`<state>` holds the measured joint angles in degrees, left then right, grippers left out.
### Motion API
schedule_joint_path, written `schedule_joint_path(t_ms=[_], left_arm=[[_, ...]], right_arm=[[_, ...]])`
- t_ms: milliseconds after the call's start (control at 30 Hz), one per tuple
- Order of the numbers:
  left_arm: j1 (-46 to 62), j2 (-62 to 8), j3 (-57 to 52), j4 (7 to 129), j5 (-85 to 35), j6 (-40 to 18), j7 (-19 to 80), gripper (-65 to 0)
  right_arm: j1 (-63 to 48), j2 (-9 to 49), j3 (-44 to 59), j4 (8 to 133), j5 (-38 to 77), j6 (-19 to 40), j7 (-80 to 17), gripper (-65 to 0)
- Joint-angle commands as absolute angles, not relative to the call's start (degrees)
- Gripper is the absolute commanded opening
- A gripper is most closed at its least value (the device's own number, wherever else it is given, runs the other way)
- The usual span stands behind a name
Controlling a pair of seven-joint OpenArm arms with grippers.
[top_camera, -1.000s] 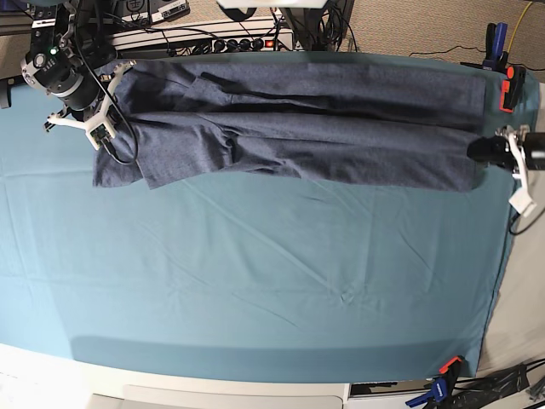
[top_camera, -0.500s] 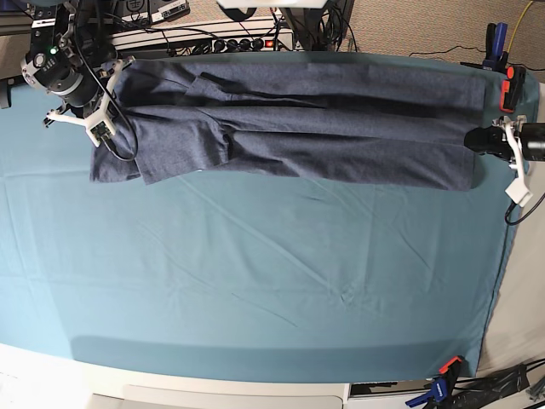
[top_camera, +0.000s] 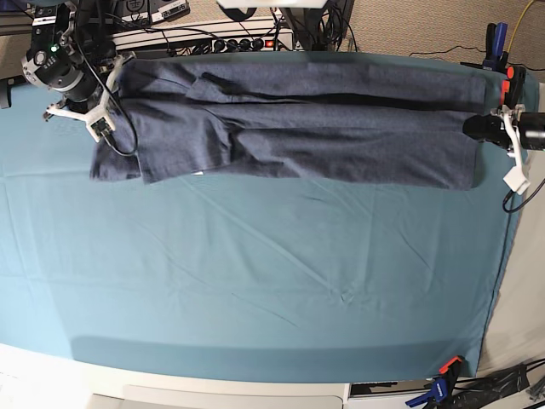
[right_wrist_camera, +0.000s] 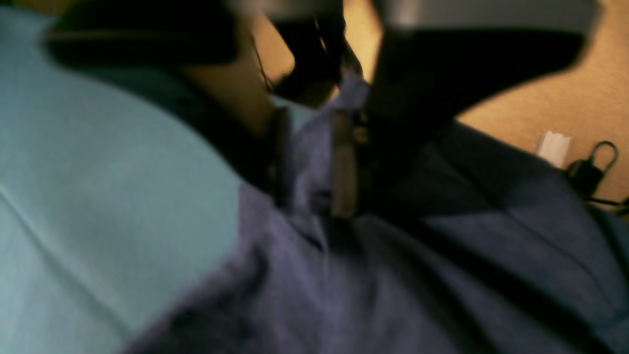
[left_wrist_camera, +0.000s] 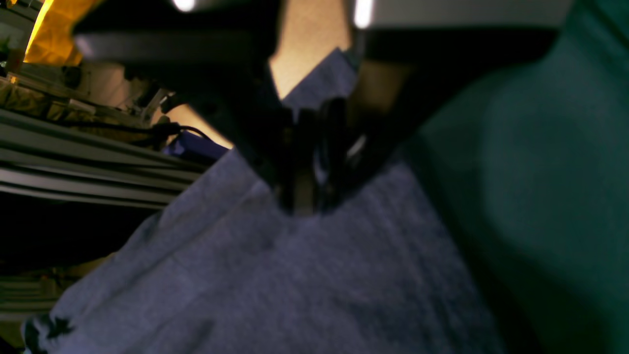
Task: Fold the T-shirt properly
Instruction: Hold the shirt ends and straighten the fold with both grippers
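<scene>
1. Base view: I see the T-shirt [top_camera: 298, 128] lying as a long folded band across the far side of the desk [top_camera: 255, 281], on the teal cloth. The right end effector [top_camera: 100, 106] sits at the shirt's end on this view's left; the left end effector [top_camera: 485, 128] is at the opposite end, by the desk edge. An orange clamp [top_camera: 514, 85] is just behind it.
2. Left wrist view: left end effector [left_wrist_camera: 314, 162] fingers stand close together, fabric of the T-shirt [left_wrist_camera: 295, 275] between them. I cannot tell if they pinch it or are loose.
3. Right wrist view: right end effector [right_wrist_camera: 309, 162] fingers stand visibly apart, a ridge of the T-shirt [right_wrist_camera: 393, 285] fabric rising in the gap. Picture is blurred.
</scene>
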<state>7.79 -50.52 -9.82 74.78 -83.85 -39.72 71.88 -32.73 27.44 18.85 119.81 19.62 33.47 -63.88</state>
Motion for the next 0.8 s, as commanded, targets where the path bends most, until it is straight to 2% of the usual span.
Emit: schedule_joint_path(t_ms=[0, 167, 300, 567, 767], left_arm=[[7.18, -52.23, -10.55, 75.37, -85.00, -40.00, 70.65, -51.7], [7.64, -52.25, -10.55, 75.37, -84.38, -40.00, 67.66, -43.6], [9.52, -52.23, -10.55, 75.37, -79.31, -40.00, 64.42, -36.9], [11.25, -52.23, -10.55, 75.37, -75.16, -38.37, 60.34, -36.1], [11.25, -52.25, -11.86, 75.40, -75.16, -38.37, 60.14, -32.8]], right_arm=[[-32.73, 28.23, 19.55, 120.70, 20.12, 33.23, -63.37, -45.2], [-32.73, 28.23, 19.55, 120.70, 20.14, 33.19, -64.75, -45.2], [-32.69, 28.23, 19.55, 120.70, 20.14, 33.17, -63.99, -45.2], [-32.67, 28.21, 19.55, 120.70, 20.16, 33.19, -62.94, -45.2], [-32.67, 28.23, 19.55, 120.70, 20.16, 33.19, -62.96, -45.2]])
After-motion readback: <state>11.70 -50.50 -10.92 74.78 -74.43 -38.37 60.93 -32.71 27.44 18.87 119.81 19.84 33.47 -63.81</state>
